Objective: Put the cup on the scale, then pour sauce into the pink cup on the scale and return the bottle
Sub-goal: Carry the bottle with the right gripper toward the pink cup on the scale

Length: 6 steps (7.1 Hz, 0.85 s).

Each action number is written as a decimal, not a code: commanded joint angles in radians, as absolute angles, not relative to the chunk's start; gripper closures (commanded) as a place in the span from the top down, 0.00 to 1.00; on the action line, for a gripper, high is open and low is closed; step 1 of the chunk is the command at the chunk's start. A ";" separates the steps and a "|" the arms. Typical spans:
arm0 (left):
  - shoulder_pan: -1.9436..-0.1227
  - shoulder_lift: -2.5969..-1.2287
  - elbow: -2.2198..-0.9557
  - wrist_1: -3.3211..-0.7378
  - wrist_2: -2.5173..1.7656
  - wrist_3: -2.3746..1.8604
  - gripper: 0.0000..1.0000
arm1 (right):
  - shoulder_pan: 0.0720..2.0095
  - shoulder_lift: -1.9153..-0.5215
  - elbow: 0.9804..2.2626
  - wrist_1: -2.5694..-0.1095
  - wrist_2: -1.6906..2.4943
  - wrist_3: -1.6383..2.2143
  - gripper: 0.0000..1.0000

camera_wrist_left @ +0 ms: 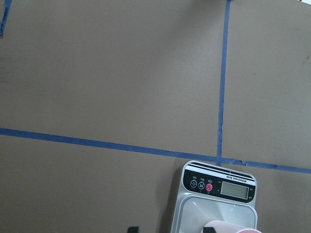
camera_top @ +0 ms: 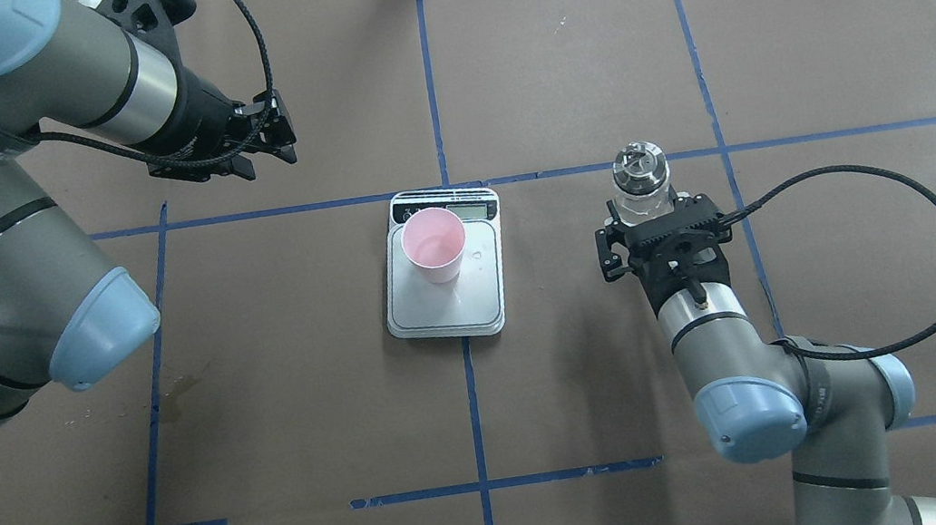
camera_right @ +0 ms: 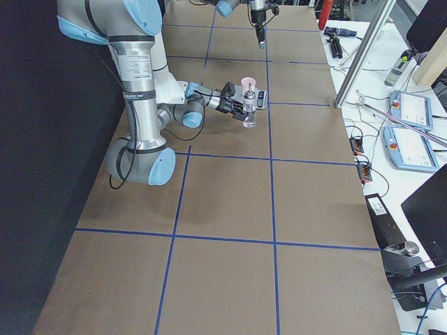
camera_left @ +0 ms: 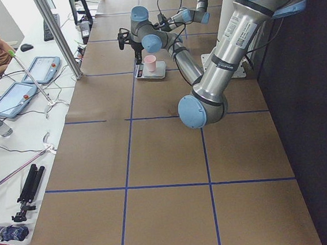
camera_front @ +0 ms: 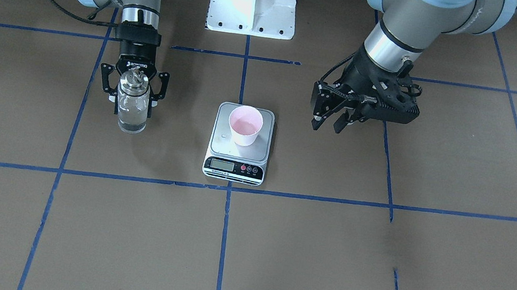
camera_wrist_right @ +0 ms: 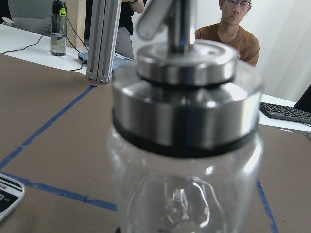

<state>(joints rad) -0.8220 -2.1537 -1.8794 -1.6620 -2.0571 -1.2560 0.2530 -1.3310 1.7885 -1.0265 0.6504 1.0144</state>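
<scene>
The pink cup (camera_front: 244,125) stands upright on the scale (camera_front: 220,147) at the table's middle; it also shows in the overhead view (camera_top: 434,245). Its pink inside looks a little glossy. My right gripper (camera_front: 133,97) is shut on the clear glass bottle (camera_front: 132,107), which is upright with its metal spout on top and some clear sauce inside. The bottle (camera_top: 640,176) is well to the side of the scale (camera_top: 482,297) and fills the right wrist view (camera_wrist_right: 184,145). My left gripper (camera_front: 327,124) is open and empty, above the table on the scale's other side.
A small drop lies on the scale's platform (camera_front: 224,136) beside the cup. Blue tape lines (camera_front: 227,211) cross the brown table. The white robot base (camera_front: 253,0) stands behind the scale. An operator (camera_wrist_right: 233,29) sits beyond the table's far edge.
</scene>
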 commanded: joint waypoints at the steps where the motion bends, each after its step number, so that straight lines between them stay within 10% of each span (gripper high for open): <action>1: -0.824 -2.106 -1.927 -1.660 -2.057 -1.255 0.53 | 0.253 -1.289 1.790 -1.107 0.650 1.014 0.00; 6: -0.828 -2.053 -1.936 -1.663 -2.056 -1.204 0.52 | 0.259 -1.087 1.789 -1.560 0.658 1.008 0.00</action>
